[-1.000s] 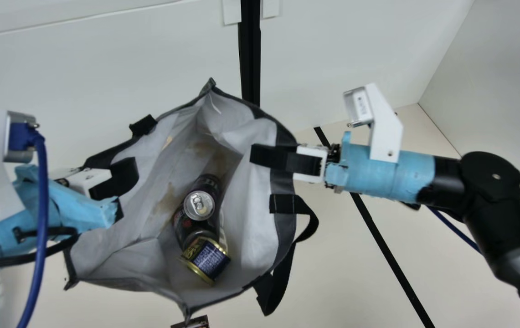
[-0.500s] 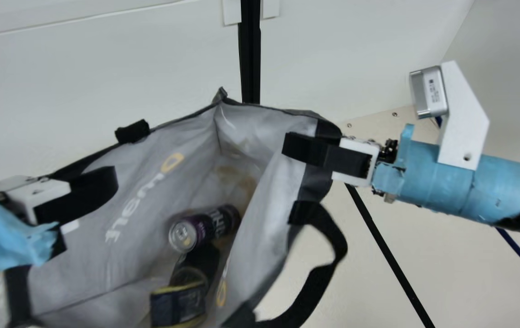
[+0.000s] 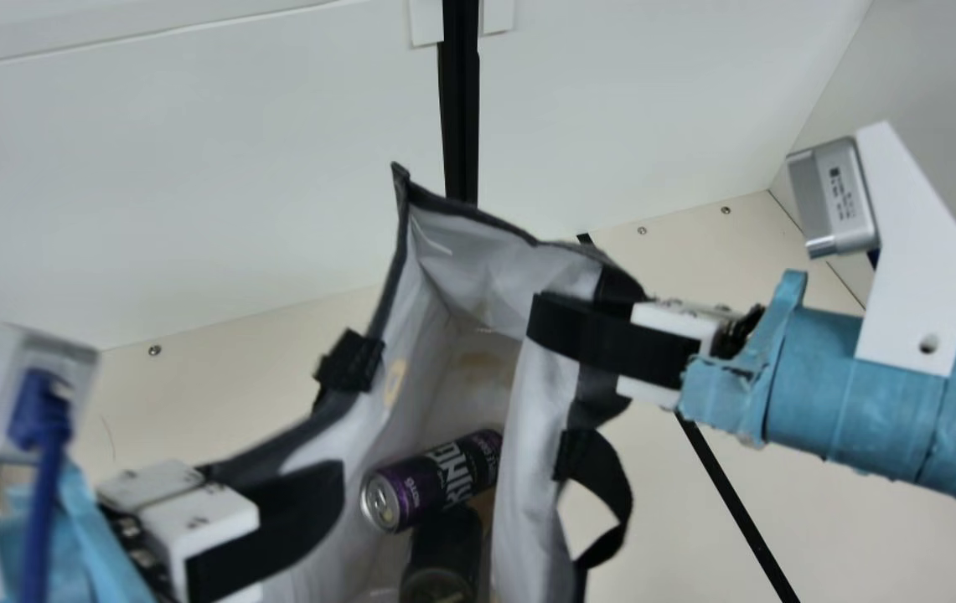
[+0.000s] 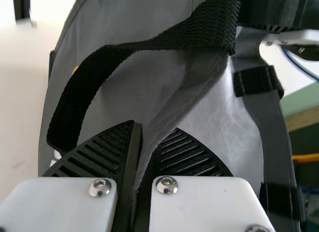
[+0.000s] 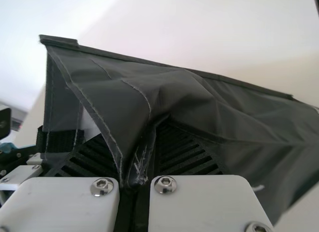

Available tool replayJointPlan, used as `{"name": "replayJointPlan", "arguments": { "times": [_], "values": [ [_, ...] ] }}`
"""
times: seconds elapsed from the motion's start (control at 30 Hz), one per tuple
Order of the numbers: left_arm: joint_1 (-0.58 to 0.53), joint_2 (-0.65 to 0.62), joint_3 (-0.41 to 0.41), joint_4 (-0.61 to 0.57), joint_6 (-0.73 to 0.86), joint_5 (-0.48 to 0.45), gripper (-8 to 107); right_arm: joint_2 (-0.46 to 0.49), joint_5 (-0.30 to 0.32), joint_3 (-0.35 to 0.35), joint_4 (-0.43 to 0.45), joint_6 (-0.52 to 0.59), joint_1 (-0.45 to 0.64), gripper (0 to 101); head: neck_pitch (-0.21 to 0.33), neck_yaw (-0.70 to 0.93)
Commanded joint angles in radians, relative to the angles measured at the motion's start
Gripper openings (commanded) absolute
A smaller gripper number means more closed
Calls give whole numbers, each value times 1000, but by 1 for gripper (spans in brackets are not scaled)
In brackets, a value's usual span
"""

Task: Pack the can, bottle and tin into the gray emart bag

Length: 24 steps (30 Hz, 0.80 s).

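From where I stood, a white wall (image 3: 193, 184) rose behind the cream table (image 3: 695, 243), a black upright strip (image 3: 459, 109) running down it. A grayish side wall (image 3: 930, 92) closed the right. Small screws (image 3: 155, 350) dotted the tabletop; a black band (image 3: 729, 494) slanted across.

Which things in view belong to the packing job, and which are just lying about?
Job:
- gray bag
- purple can, inside it
- dark container, likely the bottle, also inside

Lying about:
- green-and-orange item
- black strip across the table
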<state>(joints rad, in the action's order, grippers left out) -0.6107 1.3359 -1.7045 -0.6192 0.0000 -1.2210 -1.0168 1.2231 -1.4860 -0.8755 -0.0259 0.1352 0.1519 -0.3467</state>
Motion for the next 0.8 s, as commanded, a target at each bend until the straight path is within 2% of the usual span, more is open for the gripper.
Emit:
{"name": "replayJointPlan", "arguments": {
  "times": [0.0, 0.17, 0.33, 0.5, 0.77],
  "values": [
    [4, -1, 32, -17, 13, 1, 10, -1, -3, 14, 86, -45, -34, 0, 23, -2],
    [35, 22, 69, -47, 57, 1, 10, -21, -3, 56, 133, -44, -67, 0, 23, -2],
    [85, 70, 65, -63, 113, 1, 10, -67, -3, 86, 121, 26, -56, 0, 23, -2],
    [135, 139, 11, -75, 175, 1, 10, -126, -3, 94, 86, 126, -24, 0, 23, -2],
    [183, 268, -122, -88, 250, 1, 10, -228, -22, 81, 25, 277, 4, 0, 23, -2]
  ]
}}
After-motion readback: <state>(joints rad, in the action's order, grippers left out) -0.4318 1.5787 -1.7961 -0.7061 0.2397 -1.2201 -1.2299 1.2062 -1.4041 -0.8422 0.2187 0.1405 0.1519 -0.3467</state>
